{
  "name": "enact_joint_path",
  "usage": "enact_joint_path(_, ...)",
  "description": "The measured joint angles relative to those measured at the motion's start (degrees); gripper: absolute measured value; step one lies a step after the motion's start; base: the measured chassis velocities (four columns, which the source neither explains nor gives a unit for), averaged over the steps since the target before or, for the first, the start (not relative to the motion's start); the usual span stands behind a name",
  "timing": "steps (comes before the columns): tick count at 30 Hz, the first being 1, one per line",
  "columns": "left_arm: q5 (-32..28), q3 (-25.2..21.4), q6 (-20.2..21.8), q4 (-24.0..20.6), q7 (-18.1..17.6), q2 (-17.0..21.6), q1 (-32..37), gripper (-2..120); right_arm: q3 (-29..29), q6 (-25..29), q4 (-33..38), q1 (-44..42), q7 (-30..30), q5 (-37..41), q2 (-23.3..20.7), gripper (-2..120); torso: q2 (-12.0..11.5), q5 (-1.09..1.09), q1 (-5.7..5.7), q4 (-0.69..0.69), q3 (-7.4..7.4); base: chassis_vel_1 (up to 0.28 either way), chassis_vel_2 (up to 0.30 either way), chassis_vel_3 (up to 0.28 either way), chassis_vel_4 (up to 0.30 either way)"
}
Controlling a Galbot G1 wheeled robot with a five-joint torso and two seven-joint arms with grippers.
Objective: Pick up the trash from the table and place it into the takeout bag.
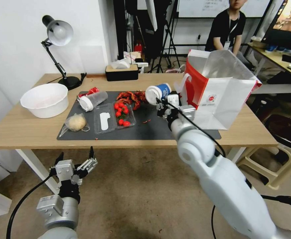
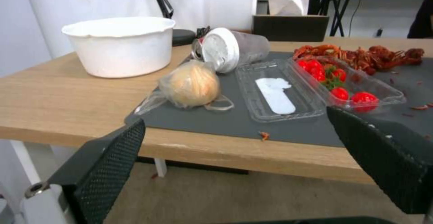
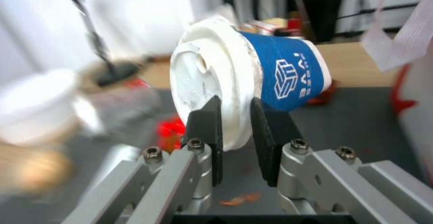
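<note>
The blue cup (image 3: 270,71) lay tipped on its side in the air above the dark mat (image 1: 152,127), just beside the takeout bag (image 1: 218,96), pinched at the rim of its white lid (image 3: 212,82) by the right gripper (image 3: 235,132), a grip that probably suited carrying it sideways toward the bag's open, foil-lined mouth. On the mat the clear plastic cup (image 1: 93,100) lay toppled, the bagged beige lump (image 1: 75,122) sat near it, and a clear hinged tray (image 1: 115,117) held a few tomatoes, with a white bowl (image 1: 46,99) beyond on the table (image 1: 19,129). The left gripper (image 1: 76,156) hung wide apart and empty below the table's near edge.
</note>
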Motion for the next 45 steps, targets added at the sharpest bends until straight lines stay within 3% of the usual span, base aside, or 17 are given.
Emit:
enact_joint_path(3, 0.1, 0.0, -0.1, 0.0, -0.1, 0.0, 0.1, 100, 2.0, 0.1, 3.0, -1.3, -0.2, 6.3, -0.9, 14, 0.0, 0.01, 0.00, 0.01, 0.00, 0.000, 0.000, 0.000, 0.000)
enact_joint_path(7, 0.2, 0.0, -0.5, 0.1, -0.2, 0.0, 0.1, 100, 7.3, 4.0, 7.5, -3.2, -4.6, 14.6, -2.9, 14, 0.0, 0.01, -0.01, 0.01, 0.00, 0.000, 0.000, 0.000, 0.000)
enact_joint_path(12, 0.2, 0.3, -0.6, 0.3, -0.3, 0.1, -0.2, 100, 15.1, 14.3, 11.1, -1.0, -10.4, 18.2, -6.8, 14, 0.0, -0.01, 0.00, 0.00, 0.00, 0.000, 0.000, 0.000, 0.000)
enact_joint_path(18, 0.1, 1.0, -0.4, 0.1, -0.3, 0.1, -0.4, 100, 19.1, 15.3, 8.4, 4.8, -0.9, 14.6, -11.0, 14, 0.0, 0.00, 0.00, 0.01, 0.00, 0.000, 0.000, 0.000, 0.000)
enact_joint_path(28, -0.2, 0.6, -0.2, 0.1, -0.2, 0.3, -0.3, 100, 20.0, 13.9, 2.6, 6.0, 2.1, 14.9, -13.0, 14, 0.0, 0.00, 0.00, 0.00, 0.01, 0.000, 0.000, 0.000, 0.000)
enact_joint_path(45, -0.9, 0.2, 0.3, -0.3, 0.0, 0.3, -0.2, 100, 19.4, 11.5, 0.9, 4.3, 1.6, 9.9, -12.6, 74, 0.0, -0.01, 0.00, 0.01, 0.01, 0.000, 0.000, 0.000, 0.000)
